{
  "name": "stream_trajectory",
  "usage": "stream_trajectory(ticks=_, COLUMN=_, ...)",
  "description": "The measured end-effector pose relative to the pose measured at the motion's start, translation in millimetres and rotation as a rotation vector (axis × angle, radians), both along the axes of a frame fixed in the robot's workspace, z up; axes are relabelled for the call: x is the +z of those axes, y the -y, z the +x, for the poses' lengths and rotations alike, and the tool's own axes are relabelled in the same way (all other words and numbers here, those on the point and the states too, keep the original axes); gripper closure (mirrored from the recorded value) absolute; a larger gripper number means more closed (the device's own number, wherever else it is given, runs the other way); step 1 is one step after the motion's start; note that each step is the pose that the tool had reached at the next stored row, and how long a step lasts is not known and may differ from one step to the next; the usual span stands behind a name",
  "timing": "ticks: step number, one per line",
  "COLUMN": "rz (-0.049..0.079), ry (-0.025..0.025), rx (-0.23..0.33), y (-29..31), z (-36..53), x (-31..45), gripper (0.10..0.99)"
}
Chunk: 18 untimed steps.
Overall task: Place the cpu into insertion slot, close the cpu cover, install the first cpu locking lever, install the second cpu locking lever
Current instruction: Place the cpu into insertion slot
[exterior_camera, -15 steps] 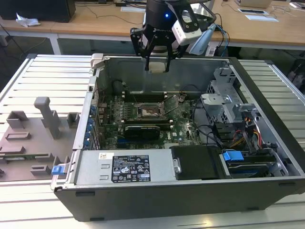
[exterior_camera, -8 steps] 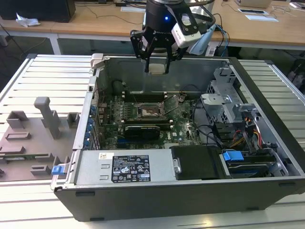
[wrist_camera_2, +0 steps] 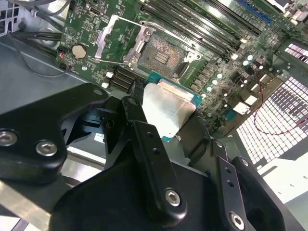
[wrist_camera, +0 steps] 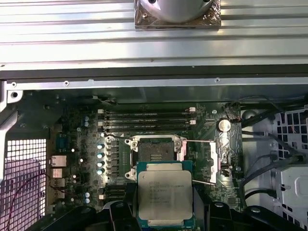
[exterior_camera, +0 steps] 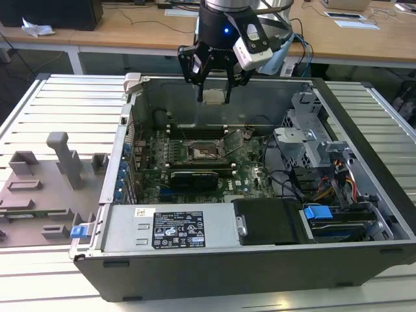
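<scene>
1. One cpu (wrist_camera: 165,192), probably light and stiff with a delicate underside, hangs well above the insertion slot (wrist_camera: 155,153), not yet seated.
2. The gripper (exterior_camera: 213,88) has its jaws closed on two opposite edges of the cpu, which seems the safest place to hold it.
3. Just beside the slot, the cpu cover (wrist_camera: 214,159) lies open.

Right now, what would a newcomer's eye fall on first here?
The black claw hangs over the open computer case, gripping a silver square chip. Below, the empty square socket on the green board lies bare, its metal cover swung open beside it.
</scene>
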<state>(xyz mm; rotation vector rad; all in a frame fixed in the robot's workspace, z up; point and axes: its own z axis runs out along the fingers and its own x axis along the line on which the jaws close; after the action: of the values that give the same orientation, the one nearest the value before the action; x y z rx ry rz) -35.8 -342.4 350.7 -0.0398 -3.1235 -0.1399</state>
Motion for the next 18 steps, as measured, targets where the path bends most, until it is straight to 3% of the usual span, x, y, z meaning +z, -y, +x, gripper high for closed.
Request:
stream_trajectory(ticks=12, rz=-0.002, ry=0.0, rx=0.0, y=0.0, z=0.0, x=-17.5, gripper=0.541)
stream_trajectory(ticks=18, rz=-0.011, ry=0.0, rx=0.0, y=-0.6, z=0.0, x=-24.3, gripper=0.541)
